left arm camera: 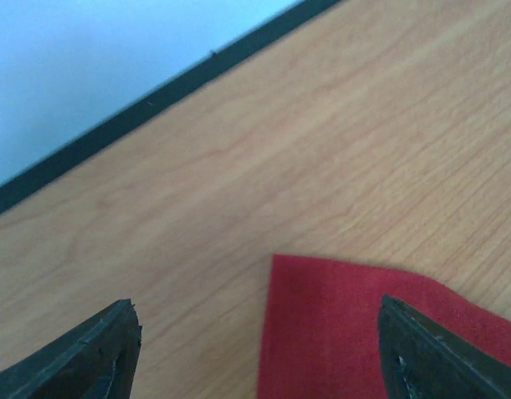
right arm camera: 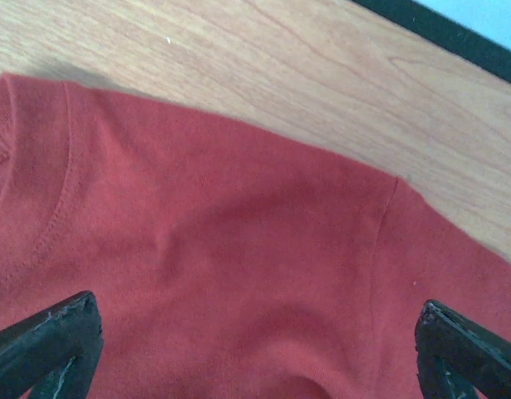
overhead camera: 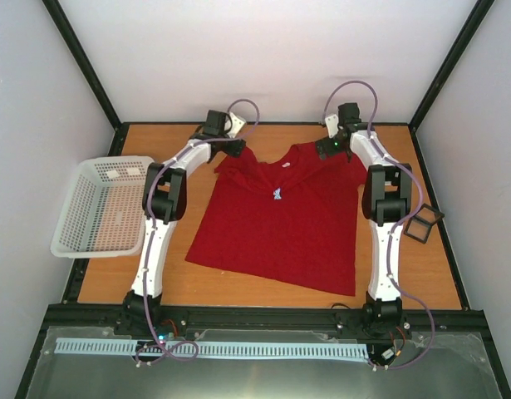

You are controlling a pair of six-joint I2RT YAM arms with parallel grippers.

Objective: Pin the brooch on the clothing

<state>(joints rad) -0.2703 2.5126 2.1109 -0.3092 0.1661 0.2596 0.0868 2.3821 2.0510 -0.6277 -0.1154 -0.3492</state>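
The red T-shirt (overhead camera: 280, 218) lies flat on the table, its round neck toward the back. A small pale blue brooch (overhead camera: 277, 195) sits on its chest below the collar. My left gripper (overhead camera: 236, 148) is open over the shirt's left sleeve; its wrist view shows the sleeve corner (left arm camera: 338, 332) between the wide-apart fingers (left arm camera: 97, 362). My right gripper (overhead camera: 334, 150) is open over the right shoulder; its wrist view shows the shoulder seam and collar cloth (right arm camera: 238, 249) between its fingertips (right arm camera: 47, 345). Neither holds anything.
A white plastic mesh basket (overhead camera: 101, 206) stands at the table's left edge. A small dark square frame (overhead camera: 422, 223) lies at the right, beside the right arm. Black frame rails and white walls enclose the wooden table (overhead camera: 421, 274).
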